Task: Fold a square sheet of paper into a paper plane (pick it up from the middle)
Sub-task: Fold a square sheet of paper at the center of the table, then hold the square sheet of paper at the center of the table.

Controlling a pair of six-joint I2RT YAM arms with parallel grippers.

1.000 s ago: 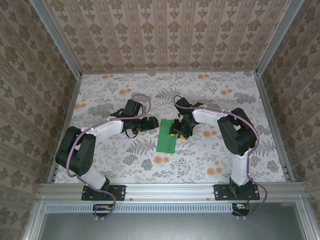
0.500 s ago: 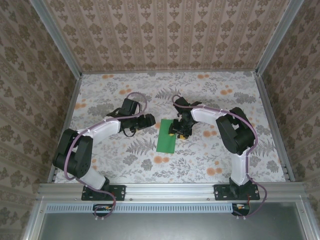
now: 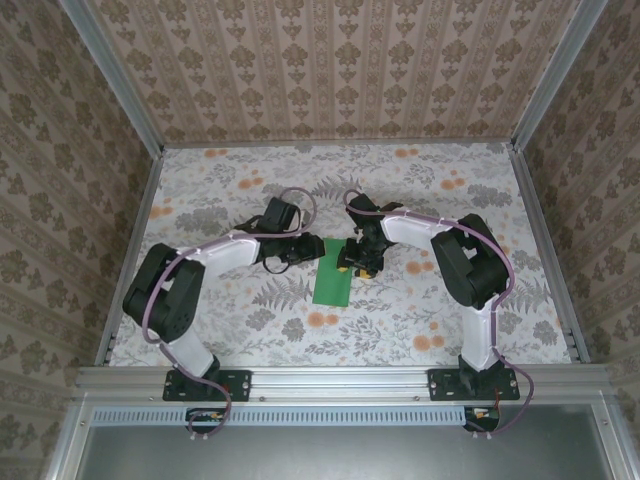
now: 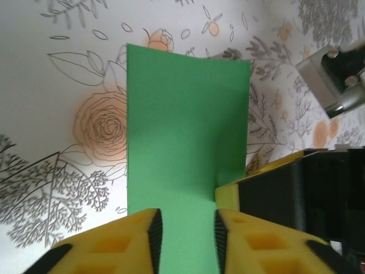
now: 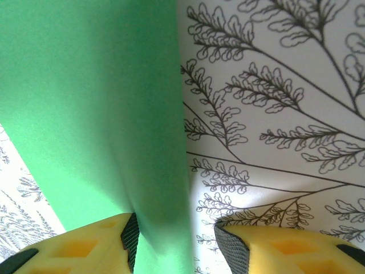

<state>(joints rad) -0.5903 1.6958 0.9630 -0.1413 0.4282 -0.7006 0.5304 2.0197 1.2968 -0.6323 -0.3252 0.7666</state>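
Sheet of paper (image 3: 335, 272): I see it as a bright green, folded, oblong shape, lying about in the middle of the table (image 3: 420, 300), between the two arms
Left tool (image 3: 308, 250): it is low at the left side of the sheet, near the far corner; in its own camera (image 4: 187, 220) the two yellow fingers (image 4: 142, 234) stand close together with a narrow gap, and the green shows in this gap; it is not clenched
Right tool (image 3: 352, 262): it is at the far right part of the sheet; in its own camera (image 5: 175, 225) the jaws are released and stand wide, and the green edge runs down between the two fingers
Table: it has a pattern of flowers and leaves
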